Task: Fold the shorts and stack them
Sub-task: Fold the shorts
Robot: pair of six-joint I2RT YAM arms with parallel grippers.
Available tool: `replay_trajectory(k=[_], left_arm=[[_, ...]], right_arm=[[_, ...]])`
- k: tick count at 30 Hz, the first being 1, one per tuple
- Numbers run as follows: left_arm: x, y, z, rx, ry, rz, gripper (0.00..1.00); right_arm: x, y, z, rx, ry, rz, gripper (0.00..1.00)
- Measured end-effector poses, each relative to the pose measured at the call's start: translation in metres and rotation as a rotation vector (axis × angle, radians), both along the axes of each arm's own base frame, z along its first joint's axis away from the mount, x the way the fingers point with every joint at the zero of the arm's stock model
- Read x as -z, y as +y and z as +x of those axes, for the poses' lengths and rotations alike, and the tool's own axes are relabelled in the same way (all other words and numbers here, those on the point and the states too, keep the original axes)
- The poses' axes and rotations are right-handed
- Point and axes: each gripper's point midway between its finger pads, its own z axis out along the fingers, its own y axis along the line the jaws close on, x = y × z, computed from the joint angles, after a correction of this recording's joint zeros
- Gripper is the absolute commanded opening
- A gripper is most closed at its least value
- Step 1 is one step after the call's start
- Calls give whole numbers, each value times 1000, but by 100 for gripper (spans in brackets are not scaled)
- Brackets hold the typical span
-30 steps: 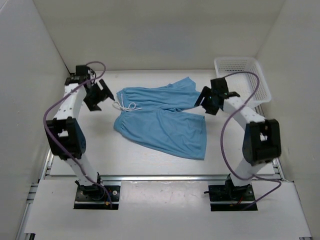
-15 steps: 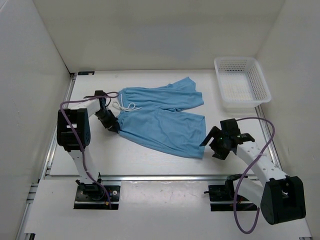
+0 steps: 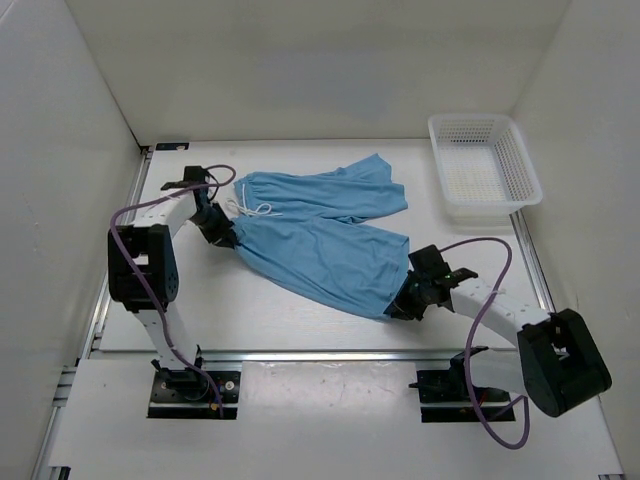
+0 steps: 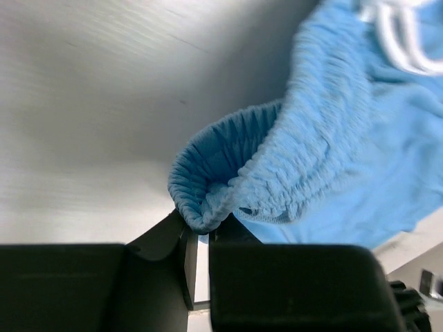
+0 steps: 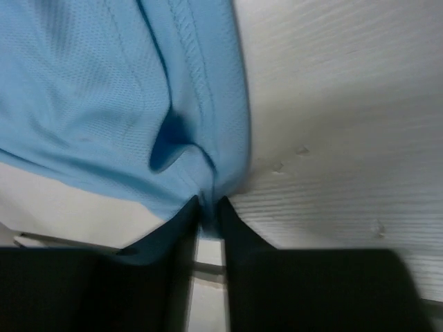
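Top external: shorts [image 3: 320,235] spread flat, no fold made.
Clamped: left gripper [image 3: 224,240] on waistband [image 4: 277,180], right gripper [image 3: 399,306] on near leg hem [image 5: 208,104].

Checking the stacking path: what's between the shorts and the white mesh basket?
Only bare tabletop lies between the shorts and the basket; the top view shows it.

left jaws: now clamped on shorts [image 3: 320,250] waist corner | right jaws: reached leg hem, clamped
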Motion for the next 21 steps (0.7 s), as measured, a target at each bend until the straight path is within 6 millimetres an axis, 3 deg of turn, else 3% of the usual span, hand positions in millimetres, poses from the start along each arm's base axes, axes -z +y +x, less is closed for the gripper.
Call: replay_trajectory(k=[2,5,10,13,16,19,21], left_arm=[[-14,-2,4,6,-36,0,10],[-34,-4,9,15,-80,0,10],[-60,-3,5,25,-119,14,10],[-76,-2,-5,33,-140,24,10],[-85,-1,-24,41,-166,27,10],[-72,-1,-58,43,-121,29,35],[-56,0,-80,53,-67,31,64]], right_arm=[[3,3,0,-18,7,-9,0],[-3,0,11,-12,-25,-50,0],[-45,-8,35,-10,-188,-90,0],[-65,-18,30,-4,-257,-108,0],[-70,-28,14,0,-274,-116,0],[-58,-35,-8,-11,-239,-128,3],[-49,-41,-21,-9,-197,-144,35]])
